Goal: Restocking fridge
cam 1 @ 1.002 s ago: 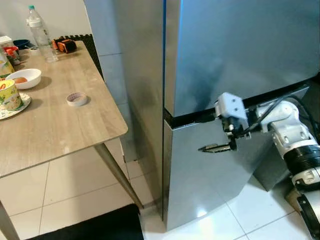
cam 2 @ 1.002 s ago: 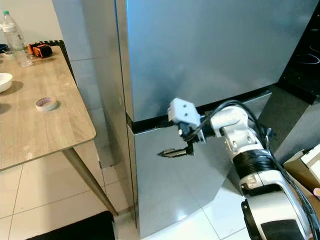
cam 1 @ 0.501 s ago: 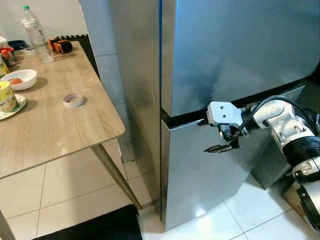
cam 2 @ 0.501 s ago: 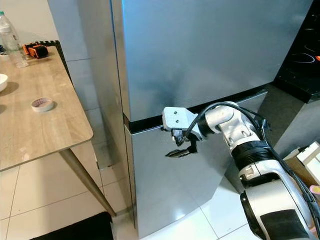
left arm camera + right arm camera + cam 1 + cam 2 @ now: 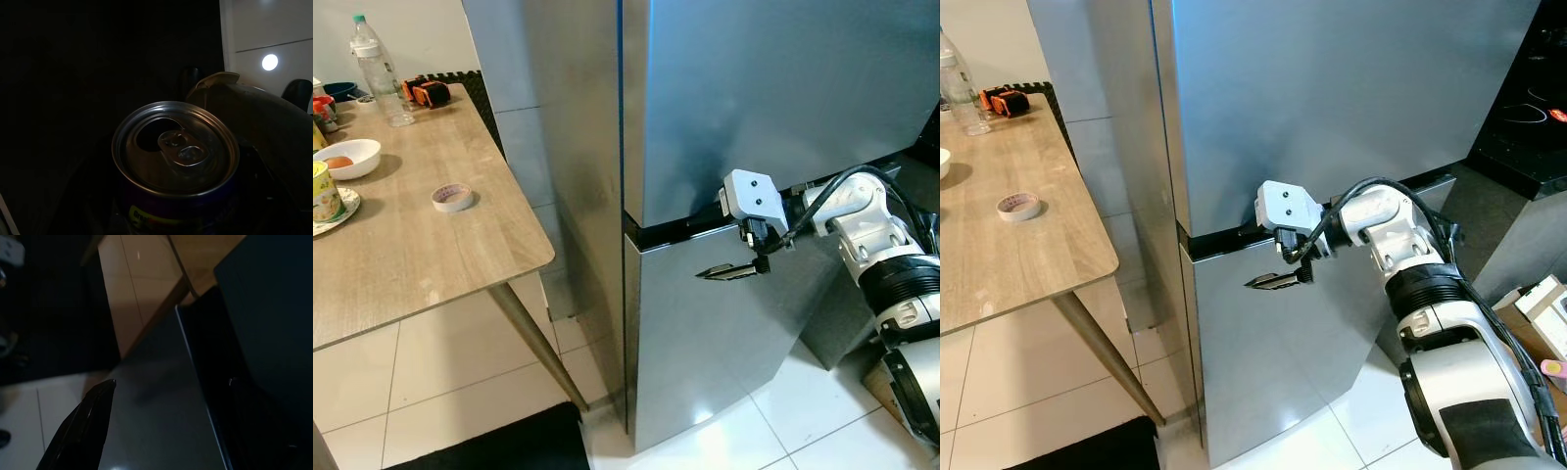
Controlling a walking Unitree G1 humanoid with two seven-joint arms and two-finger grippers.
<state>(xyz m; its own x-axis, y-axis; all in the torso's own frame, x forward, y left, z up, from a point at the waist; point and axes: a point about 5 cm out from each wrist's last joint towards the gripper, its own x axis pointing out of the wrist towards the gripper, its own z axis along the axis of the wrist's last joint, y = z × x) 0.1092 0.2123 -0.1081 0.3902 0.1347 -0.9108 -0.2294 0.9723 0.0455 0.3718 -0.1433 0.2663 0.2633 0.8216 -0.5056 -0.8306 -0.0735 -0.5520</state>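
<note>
The steel fridge stands shut, with its upper door [image 5: 773, 98] above its lower door [image 5: 705, 362] and a dark gap [image 5: 671, 231] between them. My right gripper [image 5: 724, 271] hovers in front of the lower door just under that gap, fingers apart and pointing toward the fridge's left edge, holding nothing. In the right wrist view one black finger [image 5: 83, 431] lies against the grey door. The dark left wrist view looks down on an opened drink can [image 5: 176, 152] with a purple label, and my left gripper is shut on it.
A wooden table [image 5: 421, 255] stands left of the fridge with a tape roll [image 5: 451, 198], a white bowl [image 5: 352, 157], a water bottle [image 5: 372, 64] and a printed cup [image 5: 323, 191]. A black mat [image 5: 489, 446] lies on the tiled floor. A black counter [image 5: 1528, 108] and boxes [image 5: 1542, 304] are at the right.
My right gripper has risen slightly and shifted left, closer under the gap between the doors. The head camera has drifted a little to the right.
</note>
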